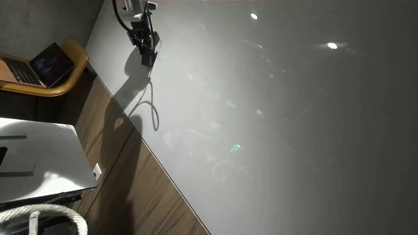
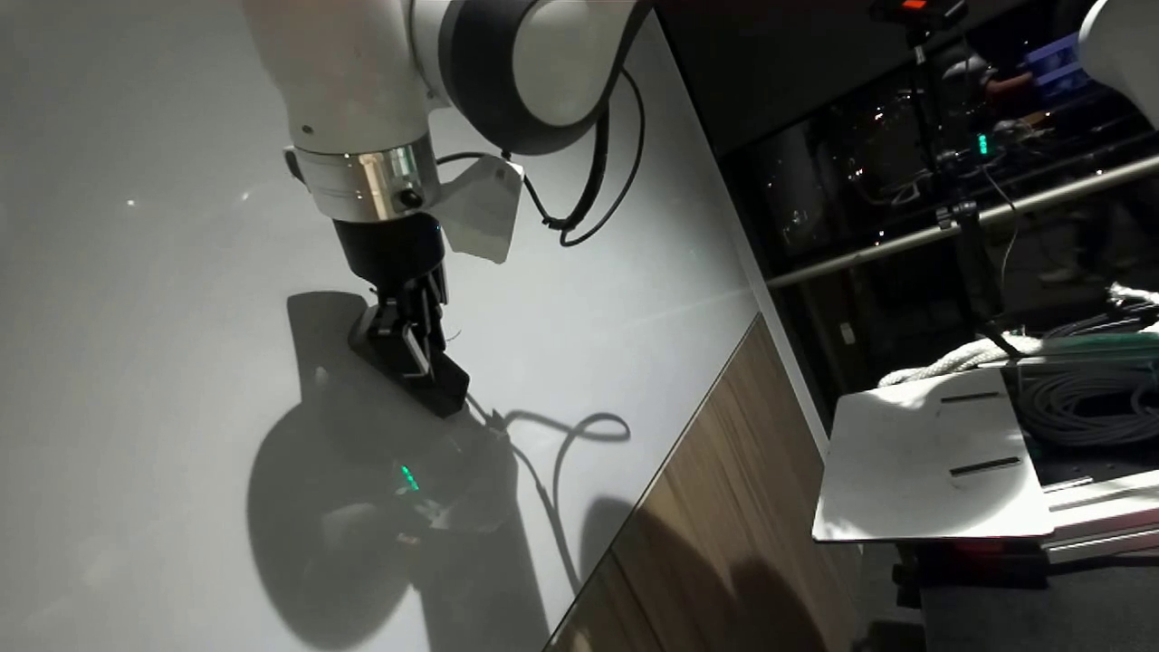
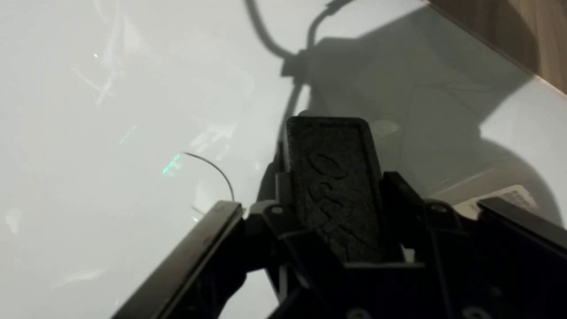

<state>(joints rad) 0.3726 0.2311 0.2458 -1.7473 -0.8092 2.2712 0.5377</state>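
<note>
My gripper (image 3: 339,195) is shut on a black block (image 3: 330,150) with raised lettering, which looks like a board eraser. The fingers press on its two long sides, and its far end sticks out beyond the fingertips. In both exterior views the gripper (image 1: 143,37) (image 2: 412,335) and the block (image 1: 148,59) (image 2: 441,388) are close to a glossy white surface (image 1: 261,130); I cannot tell whether the block touches it. The surface shows faint smudges and small green streaks of light. A thin dark curved strand (image 3: 215,166) shows beside the left finger.
A wood-grain panel (image 1: 156,192) borders the white surface. A laptop (image 1: 49,65) lies on a mustard chair (image 1: 76,55). A flat grey plate (image 1: 42,153) (image 2: 924,489) stands near a pale rope (image 1: 49,209). A cable (image 2: 602,163) loops beside the arm. Arm shadows fall across the surface.
</note>
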